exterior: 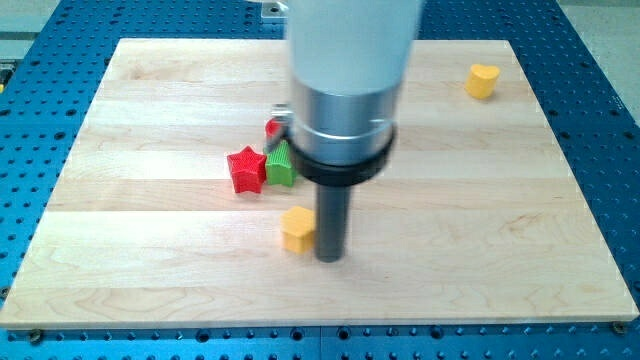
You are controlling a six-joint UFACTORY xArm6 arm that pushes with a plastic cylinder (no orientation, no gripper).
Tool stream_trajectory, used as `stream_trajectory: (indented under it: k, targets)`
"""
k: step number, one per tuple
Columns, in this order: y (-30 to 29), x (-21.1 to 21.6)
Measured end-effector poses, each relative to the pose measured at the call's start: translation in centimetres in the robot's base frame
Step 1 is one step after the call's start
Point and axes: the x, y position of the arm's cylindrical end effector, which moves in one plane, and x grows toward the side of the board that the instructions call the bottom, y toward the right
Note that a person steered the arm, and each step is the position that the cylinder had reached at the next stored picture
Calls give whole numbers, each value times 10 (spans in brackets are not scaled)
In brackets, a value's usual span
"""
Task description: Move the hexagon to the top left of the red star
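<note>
One wooden board [150, 280] on blue perforated table [40, 60], five blocks scattered

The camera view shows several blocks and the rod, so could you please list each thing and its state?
My tip: down on the board, just right of the yellow hexagon.
Yellow hexagon: flat on the board, below the red star.
Red star: flat, touching the green block.
Green block: partly hidden by the arm.
Small red block: mostly hidden.
Yellow block: alone, top right.

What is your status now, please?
My tip beside yellow hexagon, on its right. Red star above-left. Green block touching star's right.
</note>
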Motion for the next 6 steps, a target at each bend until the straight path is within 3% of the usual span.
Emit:
stream_trajectory:
  k: [1,3,4,6]
  targets:
    - [-57,0]
    - [-79,-35]
    - [-25,-6]
    - [-61,-51]
